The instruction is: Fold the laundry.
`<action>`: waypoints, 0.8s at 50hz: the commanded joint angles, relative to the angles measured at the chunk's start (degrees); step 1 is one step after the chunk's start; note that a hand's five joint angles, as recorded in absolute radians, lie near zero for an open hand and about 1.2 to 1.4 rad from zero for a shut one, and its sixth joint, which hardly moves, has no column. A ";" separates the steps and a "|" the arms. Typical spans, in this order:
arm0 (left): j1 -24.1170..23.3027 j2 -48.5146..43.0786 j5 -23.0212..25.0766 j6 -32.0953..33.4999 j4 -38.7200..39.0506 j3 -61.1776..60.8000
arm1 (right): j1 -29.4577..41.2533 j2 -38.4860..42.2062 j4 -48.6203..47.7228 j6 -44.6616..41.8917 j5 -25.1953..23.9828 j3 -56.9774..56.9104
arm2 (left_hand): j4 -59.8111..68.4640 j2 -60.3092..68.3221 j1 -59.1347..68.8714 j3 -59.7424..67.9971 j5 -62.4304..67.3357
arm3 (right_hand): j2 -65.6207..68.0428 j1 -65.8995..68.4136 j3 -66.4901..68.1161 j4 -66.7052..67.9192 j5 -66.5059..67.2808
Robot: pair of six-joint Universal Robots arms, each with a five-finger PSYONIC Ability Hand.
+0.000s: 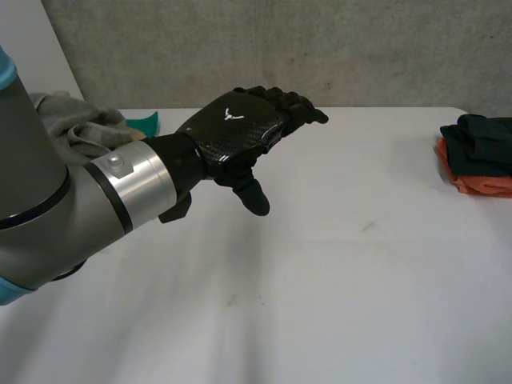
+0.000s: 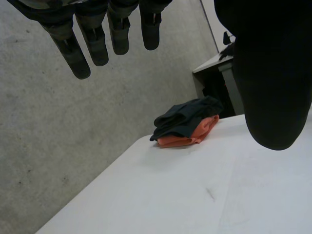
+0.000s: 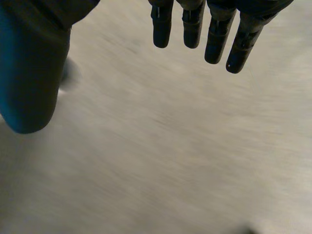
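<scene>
**Unfolded Heap Behind and to the Left of the Left Robot Hand**

From big to small across the white bench (image 1: 336, 264). At the left, the thick left arm (image 1: 48, 200), stretched in over the top. Behind that arm, at the far left corner, a crumpled grey heap (image 1: 76, 128) of laundry, with a bit of green cloth (image 1: 144, 122) at its edge. No clear long side to the heap.

At the far right edge, well apart, a neat stack (image 1: 480, 156): dark cloth on orange, looks done.

Above the bench, the left robot hand (image 1: 236, 132), fingers straight and apart from the thumb, holding nothing, pointing away from the heap. Right robot hand (image 3: 217, 41) also spread and bare, over a pale surface.

Heap on the left arm's own side, so likely nearer to that hand. Probably best to swing it back and to the left.
</scene>
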 commanded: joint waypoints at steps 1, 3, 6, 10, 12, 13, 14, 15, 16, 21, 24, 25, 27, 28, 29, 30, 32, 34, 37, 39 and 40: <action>0.11 0.36 0.02 0.00 0.69 0.07 | 0.14 -2.93 0.03 -7.47 26.79 -13.57 | -0.54 -0.42 -0.05 -0.80 -1.44 | -2.50 -1.45 -2.42 -3.41 -3.32; 0.19 0.36 0.02 0.00 0.69 0.07 | 2.95 -5.13 0.03 -7.30 28.14 -14.03 | -0.55 -0.42 -0.05 -0.80 -1.45 | -2.50 -1.45 -2.42 -3.41 -3.32; 0.37 0.54 -0.15 0.00 0.87 0.24 | 12.17 -12.60 0.12 -5.63 27.62 -11.93 | -0.55 -0.42 -0.05 -0.80 -1.45 | -2.50 -1.45 -2.42 -3.41 -3.32; 1.16 1.24 -0.51 0.18 2.27 1.21 | 22.28 -20.25 1.52 -2.12 25.95 -6.49 | -0.55 -0.42 -0.05 -0.80 -1.45 | -2.50 -1.45 -2.42 -3.41 -3.32; 2.56 1.33 -1.73 0.27 3.67 1.82 | 29.04 -24.03 3.71 0.08 23.49 -1.48 | -0.55 -0.42 -0.05 -0.80 -1.45 | -2.50 -1.45 -2.42 -3.41 -3.32; 3.44 1.33 -2.43 0.36 4.11 2.09 | 31.59 -25.17 4.68 0.61 22.70 0.37 | -0.71 -0.58 -0.22 -0.96 -1.61 | -2.50 -1.45 -2.42 -3.41 -3.32; 4.40 1.24 -3.48 0.36 4.55 2.44 | 34.14 -26.31 5.65 1.05 22.00 1.95 | -0.88 -0.75 -0.39 -1.13 -1.78 | -2.50 -1.45 -2.42 -3.41 -3.32; 5.63 1.33 -4.63 0.36 5.08 2.79 | 39.47 -28.15 7.57 1.92 21.03 5.10 | -1.05 -0.92 -0.55 -1.30 -1.95 | -2.50 -1.45 -2.42 -3.41 -3.32; 8.17 0.98 -7.25 0.27 5.96 3.58 | 42.31 -28.87 8.63 1.85 20.59 6.78 | -1.72 -1.59 -1.22 -1.97 -2.62 | -2.50 -1.45 -2.42 -3.41 -3.32; 17.32 -3.05 -12.98 1.23 9.82 5.86 | 56.82 -29.75 13.65 0.09 20.58 15.32 | -1.77 -1.64 -1.28 -2.02 -2.67 | -2.50 -1.45 -2.42 -3.41 -3.32; 22.49 -9.80 -12.99 3.33 12.28 8.75 | 61.58 -29.14 14.71 -0.70 21.20 20.24 | -1.77 -1.64 -1.28 -2.02 -2.67 | -2.50 -1.45 -2.42 -3.41 -3.32; 23.65 -11.48 -13.07 4.30 12.64 9.64 | 62.37 -28.79 14.88 -0.97 21.55 21.29 | -1.77 -1.64 -1.28 -2.02 -2.67 | -2.50 -1.45 -2.42 -3.41 -3.32; 25.93 -15.09 -12.99 6.76 12.91 11.57 | 63.86 -27.04 14.97 -2.02 21.90 24.10 | -1.77 -1.64 -1.28 -2.02 -2.67 | -2.50 -1.45 -2.42 -3.41 -3.32; 28.12 -18.85 -13.07 9.90 13.17 13.32 | 64.13 -26.51 14.80 -2.54 21.99 24.90 | -1.77 -1.64 -1.28 -2.02 -2.67 | -2.50 -1.45 -2.42 -3.41 -3.32; 29.27 -20.80 -13.08 11.50 13.17 14.30 | 64.40 -25.98 14.88 -3.07 22.08 25.52 | -1.77 -1.64 -1.28 -2.02 -2.67 | -2.50 -1.45 -2.42 -3.41 -3.32; 30.42 -22.56 -13.25 13.17 13.26 15.18 | 64.49 -25.45 15.06 -3.60 22.16 26.04 | -1.77 -1.64 -1.28 -2.02 -2.67 | -2.50 -1.45 -2.42 -3.41 -3.32; 32.70 -27.55 -13.34 18.08 13.61 18.07 | 64.66 -24.66 15.41 -5.27 22.43 27.45 | -1.77 -1.64 -1.28 -2.02 -2.67 | -2.50 -1.45 -2.42 -3.41 -3.32; 33.85 -30.82 -13.51 20.82 14.31 20.36 | 64.49 -24.57 15.50 -6.41 22.78 28.24 | -1.77 -1.64 -1.28 -2.02 -2.67 | -2.50 -1.45 -2.42 -3.41 -3.32; 34.82 -37.06 -14.39 24.43 17.47 24.40 | 63.79 -24.48 15.59 -7.73 23.31 29.65 | -1.77 -1.64 -1.28 -2.02 -2.67 | -2.50 -1.45 -2.42 -3.41 -3.32; 35.35 -40.83 -15.97 24.88 20.45 26.68 | 63.70 -24.48 15.59 -8.00 23.39 30.35 | -1.73 -1.60 -1.23 -1.98 -2.63 | -2.50 -1.45 -2.42 -3.41 -3.32; 35.70 -41.81 -16.32 24.96 21.16 27.22 | 63.61 -24.48 15.59 -8.00 23.39 30.44 | -0.56 -0.43 -0.06 -0.81 -1.46 | -2.50 -1.45 -2.42 -3.41 -3.32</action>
